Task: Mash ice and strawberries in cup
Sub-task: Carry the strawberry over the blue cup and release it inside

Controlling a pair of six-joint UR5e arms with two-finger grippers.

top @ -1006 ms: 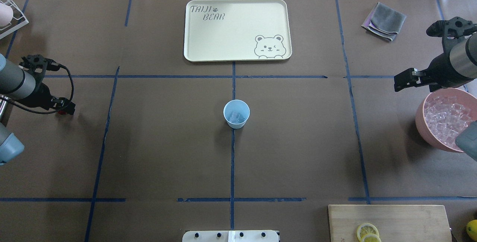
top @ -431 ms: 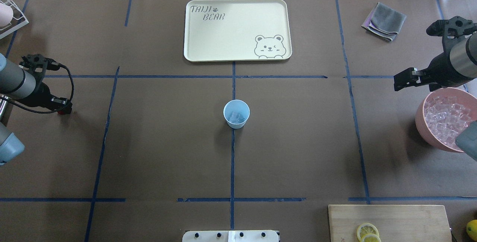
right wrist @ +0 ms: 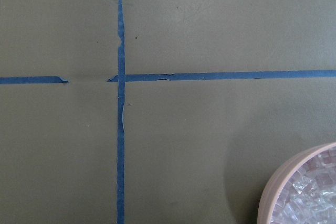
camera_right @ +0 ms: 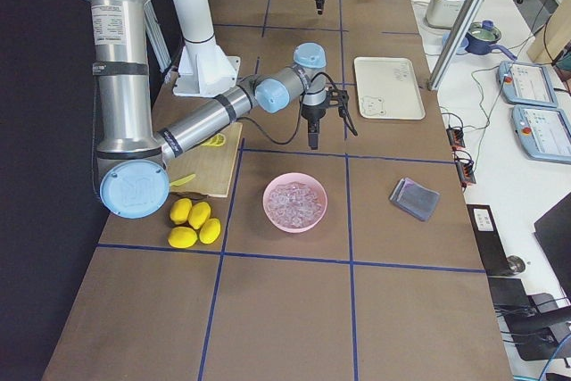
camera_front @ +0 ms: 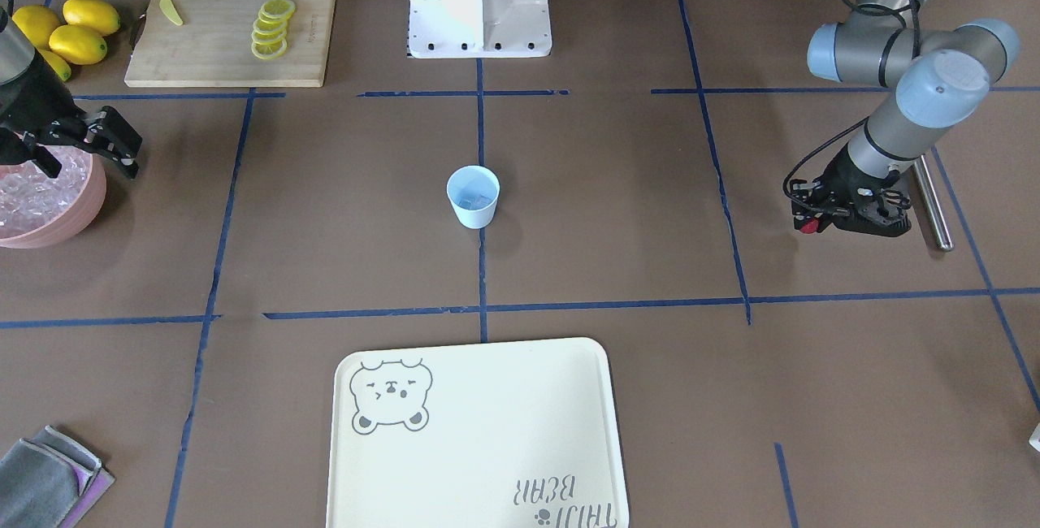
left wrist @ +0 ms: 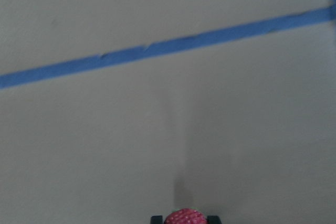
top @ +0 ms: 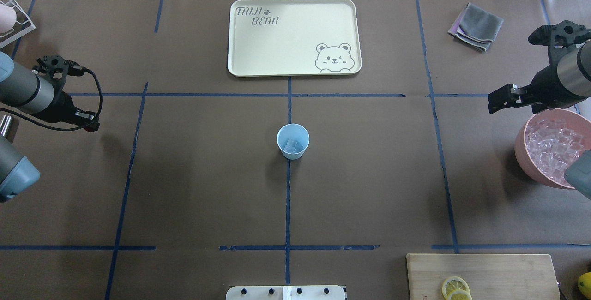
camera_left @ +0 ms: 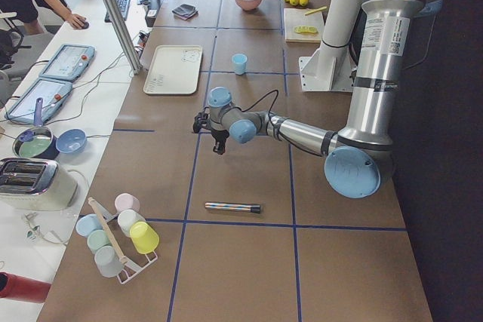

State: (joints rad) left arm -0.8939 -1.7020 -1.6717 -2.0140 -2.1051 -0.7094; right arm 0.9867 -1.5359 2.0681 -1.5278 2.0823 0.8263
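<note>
The pale blue cup [top: 292, 141] stands upright at the table's middle with a few clear ice cubes [top: 291, 145] in it; it also shows in the front view [camera_front: 473, 196]. My left gripper [top: 93, 125] hovers far to the cup's left, shut on a small red strawberry [left wrist: 184, 217], which also shows in the front view [camera_front: 807, 227]. My right gripper [top: 496, 99] is open and empty, just beyond the rim of the pink bowl [top: 524, 152] that is full of ice [top: 551, 145].
A cream bear tray [top: 293, 37] lies beyond the cup. A grey cloth [top: 476, 26] is at far right. A cutting board [camera_front: 230, 32] with lemon slices [camera_front: 270, 27] and whole lemons [camera_front: 69, 32] lie near my right side. A metal rod [camera_front: 930, 203] lies by my left arm.
My left gripper has closed on the strawberry and moved a little forward and toward the cup. The right arm has barely moved.
</note>
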